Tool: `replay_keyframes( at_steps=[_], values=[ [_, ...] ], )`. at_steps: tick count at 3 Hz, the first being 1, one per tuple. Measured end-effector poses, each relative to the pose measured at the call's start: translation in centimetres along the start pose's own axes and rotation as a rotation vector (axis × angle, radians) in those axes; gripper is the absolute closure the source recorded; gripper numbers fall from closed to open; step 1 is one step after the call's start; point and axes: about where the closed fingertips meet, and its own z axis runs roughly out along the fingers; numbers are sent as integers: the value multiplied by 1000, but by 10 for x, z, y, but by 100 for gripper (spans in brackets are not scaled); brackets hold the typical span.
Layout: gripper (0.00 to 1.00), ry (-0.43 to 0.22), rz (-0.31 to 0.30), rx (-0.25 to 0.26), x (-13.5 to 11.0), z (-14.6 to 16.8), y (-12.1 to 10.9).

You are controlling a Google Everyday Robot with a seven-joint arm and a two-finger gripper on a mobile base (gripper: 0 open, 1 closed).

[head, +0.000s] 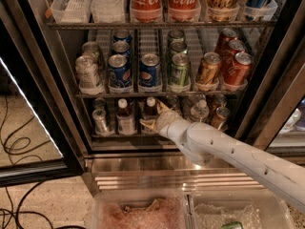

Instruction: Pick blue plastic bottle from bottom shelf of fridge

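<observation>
I see the hand [151, 113] reaching into the fridge [53, 82] at the bottom shelf [114, 136], on a pale arm [238, 154] coming in from the lower right. Its two fingers are spread. One rises just right of the blue plastic bottle [150, 107] and the other lies low across its front left. I cannot tell whether either finger touches it. The bottle stands upright in a middle lane, white cap on. A similar capped bottle [125, 118] stands one lane left, with a silver can [101, 120] beyond it. A clear water bottle [199, 110] stands to the right. Cans [149, 71] fill the rack above.
</observation>
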Motion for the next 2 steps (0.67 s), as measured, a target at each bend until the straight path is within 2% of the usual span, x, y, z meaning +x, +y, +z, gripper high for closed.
replay_keyframes(
  at_steps=[1,2],
  values=[
    [100,-9,-15,-9,-6,-1,0],
    [100,-38,-37,-10,-25,-9,-9]
  ],
)
